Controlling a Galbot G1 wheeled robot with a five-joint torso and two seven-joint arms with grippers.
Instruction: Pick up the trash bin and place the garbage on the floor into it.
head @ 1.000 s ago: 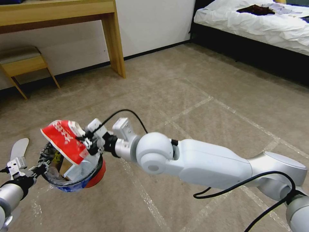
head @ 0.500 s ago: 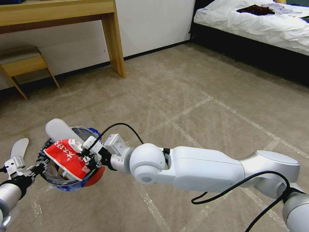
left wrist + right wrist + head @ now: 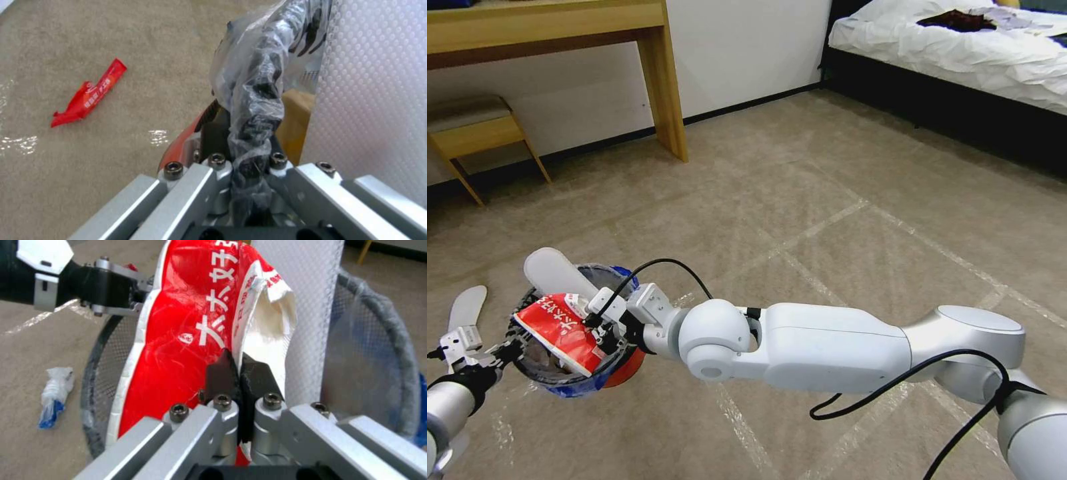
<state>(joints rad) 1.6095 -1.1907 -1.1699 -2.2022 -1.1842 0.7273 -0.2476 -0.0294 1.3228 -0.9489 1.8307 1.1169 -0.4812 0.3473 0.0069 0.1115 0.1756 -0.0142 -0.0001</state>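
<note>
Right gripper (image 3: 599, 325) reaches across to the near left, its fingers (image 3: 221, 373) pinched on a red wrapper (image 3: 564, 330) that lies over the mouth of the trash bin (image 3: 620, 367); the left gripper (image 3: 502, 352) is clamped on the bin's bagged rim (image 3: 251, 110), holding it above the floor (image 3: 840, 200). A white slipper (image 3: 554, 272) sticks up out of the bin; another (image 3: 466, 307) lies on the carpet at far left; a second red wrapper (image 3: 89, 95) and a clear scrap with blue (image 3: 53, 391) lie near the bin.

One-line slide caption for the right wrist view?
Right end effector pinches red wrapper over the lined trash bin, beside a white slipper.
</note>
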